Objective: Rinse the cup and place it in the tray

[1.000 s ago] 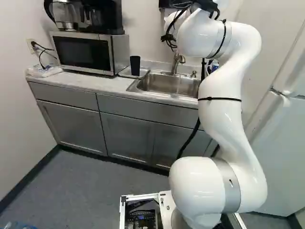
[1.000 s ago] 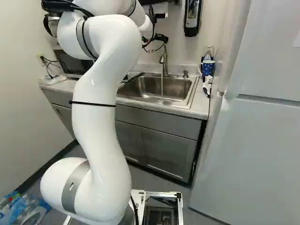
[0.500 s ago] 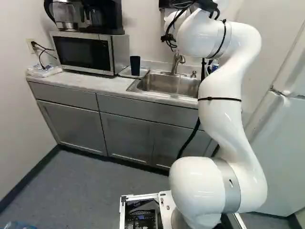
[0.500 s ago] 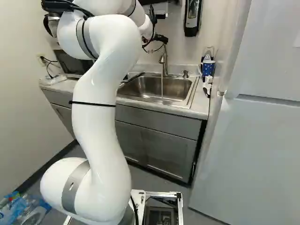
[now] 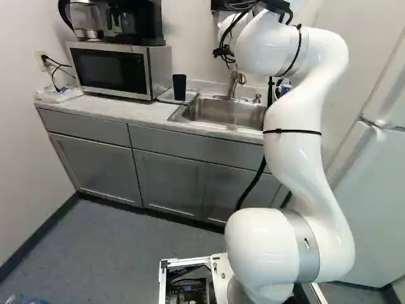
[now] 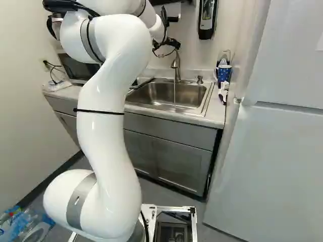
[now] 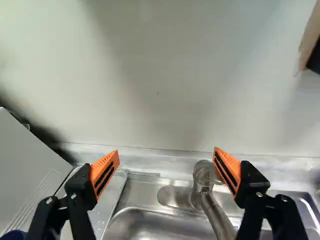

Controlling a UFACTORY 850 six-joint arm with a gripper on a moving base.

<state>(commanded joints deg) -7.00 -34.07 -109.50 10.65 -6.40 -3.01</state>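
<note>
And there's the dark cup (image 5: 180, 87), upright with its wider end at the top, standing on the tray (image 5: 166, 97) between the microwave (image 5: 111, 69) and the sink (image 5: 228, 111)! Over the back of that sink, near the tap (image 6: 176, 65), hangs the gripper (image 6: 166, 46) at the end of the white arm (image 6: 107, 121), and the wrist view gives us the state of it: released, the two orange pads (image 7: 104, 172) spread wide apart. Look between and below them, and there's the tap again, nearer one finger, while the tray lies by the other. A thin stream of water (image 6: 174, 94) runs down into the sink, with the soap pump (image 6: 199, 79) just beside the tap. Across at the right of the right base view, a blue patterned mug (image 6: 224, 73) sits near the white door (image 6: 270, 161), and a dispenser (image 6: 207, 19) hangs on the wall above the counter. Over on the left of the left base view, a coffee maker (image 5: 136, 22) rests on top of the microwave, and down on the floor of the right base view, plastic bottles (image 6: 25, 227) crowd the corner!
</note>
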